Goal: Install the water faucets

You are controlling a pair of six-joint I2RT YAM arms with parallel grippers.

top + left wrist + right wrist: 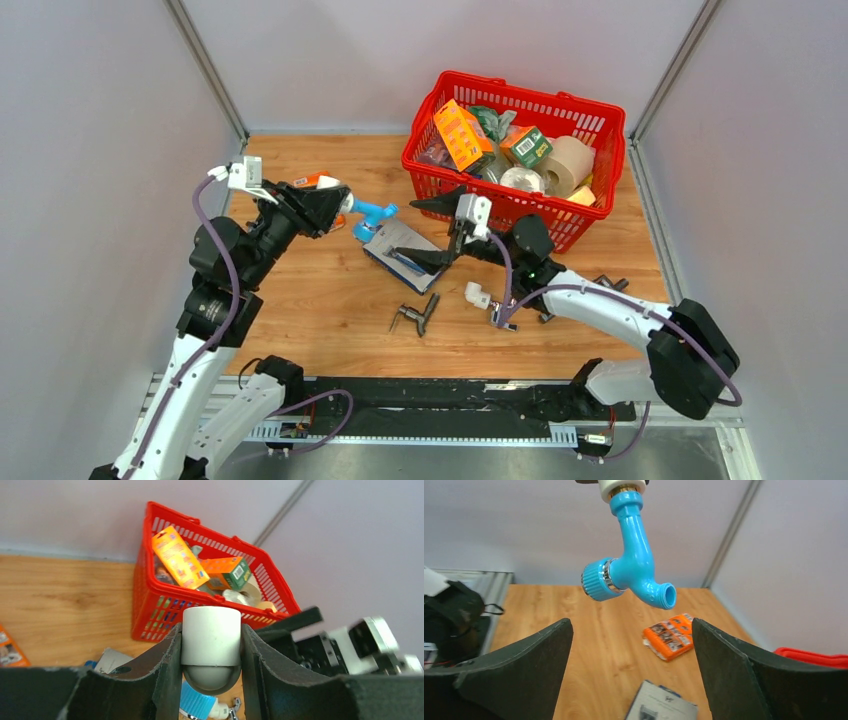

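Observation:
The light-blue water faucet (pixel 373 213) is held in the air above the table's middle left. It has a ribbed round knob with a chrome ring. My left gripper (pixel 338 208) is shut on its white end fitting (pixel 210 636), which sits upright between the fingers (pixel 165 665). The blue knob (pixel 197 702) shows below it. In the right wrist view the faucet (pixel 636 565) hangs from the top edge, spout toward the camera. My right gripper (pixel 631 650) is wide open and empty, just right of the faucet (pixel 405 235) and apart from it.
A red basket (pixel 432 175) full of boxes and tape rolls stands at the back right. An orange packet (pixel 318 181) lies behind my left gripper. A grey card package (pixel 400 245), a dark grey metal tap (pixel 418 315) and a chrome tap with a white elbow (pixel 490 300) lie mid-table.

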